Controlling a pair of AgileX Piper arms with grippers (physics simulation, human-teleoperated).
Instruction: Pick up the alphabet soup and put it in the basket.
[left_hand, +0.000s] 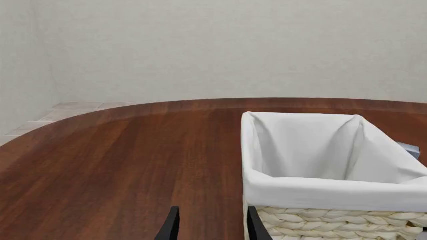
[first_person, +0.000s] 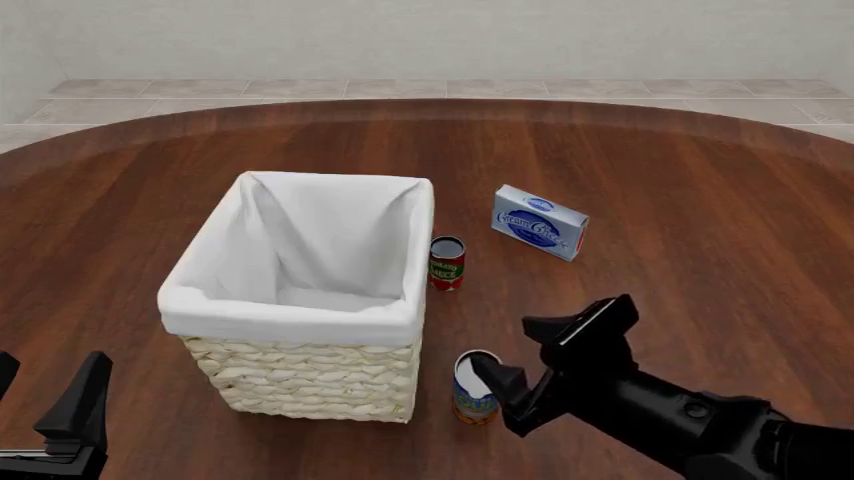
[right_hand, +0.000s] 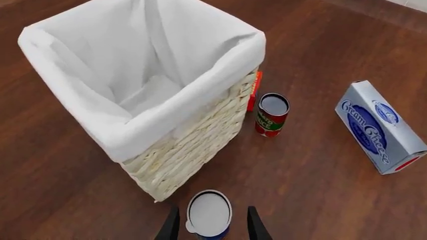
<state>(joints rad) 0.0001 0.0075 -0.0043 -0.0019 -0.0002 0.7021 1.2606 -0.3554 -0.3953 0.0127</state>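
Beside the basket (first_person: 300, 330), the right claw (right_hand: 209, 222) gapes above the alphabet soup (right_hand: 209, 213).

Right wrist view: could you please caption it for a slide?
Right hand open above the upright alphabet soup, beside the basket.

The scene is being lit evenly and brightly, with no single source being made out. A soft, broad sheen is being thrown across the worktop (first_person: 694, 180) toward its far edge, without harsh glare. Only faint, diffuse shadows are being cast beside the basket (first_person: 320, 375) and the cans. All three views are being rendered sharply from near to far; no blur, grain or bending at the edges is being shown. The white cloth lining is being shaded gently in its folds.
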